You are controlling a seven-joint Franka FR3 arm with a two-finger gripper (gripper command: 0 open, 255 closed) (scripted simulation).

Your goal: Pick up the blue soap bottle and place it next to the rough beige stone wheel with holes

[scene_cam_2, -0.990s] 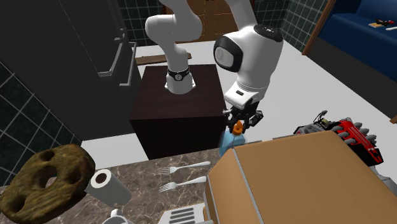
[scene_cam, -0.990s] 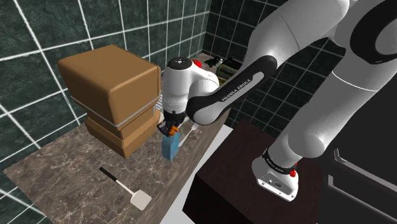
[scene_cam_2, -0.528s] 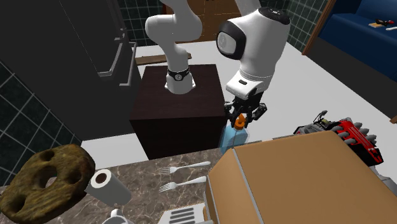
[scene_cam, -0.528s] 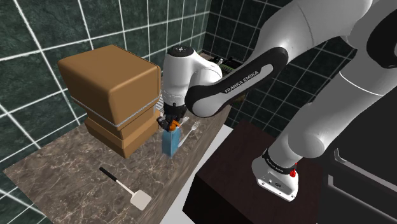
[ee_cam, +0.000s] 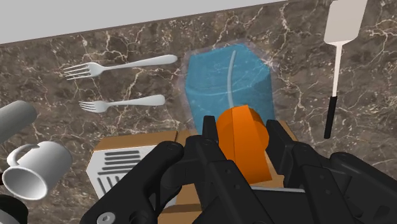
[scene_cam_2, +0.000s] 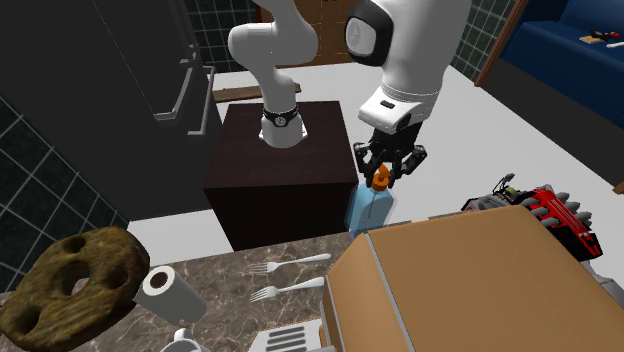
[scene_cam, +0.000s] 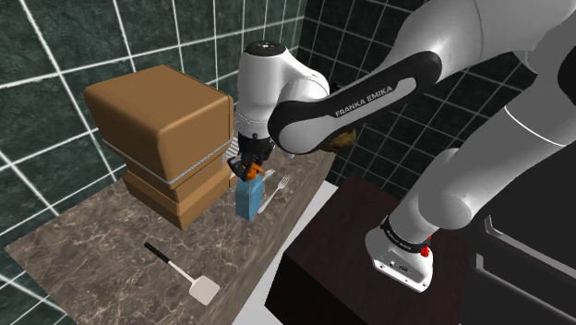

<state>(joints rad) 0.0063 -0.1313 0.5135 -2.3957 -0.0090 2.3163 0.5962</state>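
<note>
— What is the bench like?

— It is dark brown stone with pale veins. The bench (scene_cam: 92, 263) runs along a corner of dark green tiled wall (scene_cam: 55, 55) with white grout. A big brown box (scene_cam: 166, 138) sits at the back against the tiles.

— And the claw?

— The claw (scene_cam: 247, 169) points down just in front of that box. Its two black fingers are pinched on the orange cap (ee_cam: 240, 140) of the soap bottle (scene_cam: 246, 198). The blue bottle hangs upright under it, near the bench's front edge. I cannot tell whether its base is off the stone.

— What lies around it?

— Two forks (ee_cam: 121, 63) lie side by side just beside the bottle. A pale spatula (scene_cam: 189, 277) with a black handle lies further along. There is also a white mug (ee_cam: 35, 168) and a grey roll (scene_cam_2: 165, 285).

— The stone wheel?

— The stone wheel (scene_cam_2: 70, 282) is brown-beige and pitted with holes. It stands at the second exterior view's lower left, well apart from the bottle, past the forks and the roll.

— And the room behind?

— The dark stand (scene_cam_2: 280, 170) sits on a pale floor (scene_cam_2: 170, 232).
</note>
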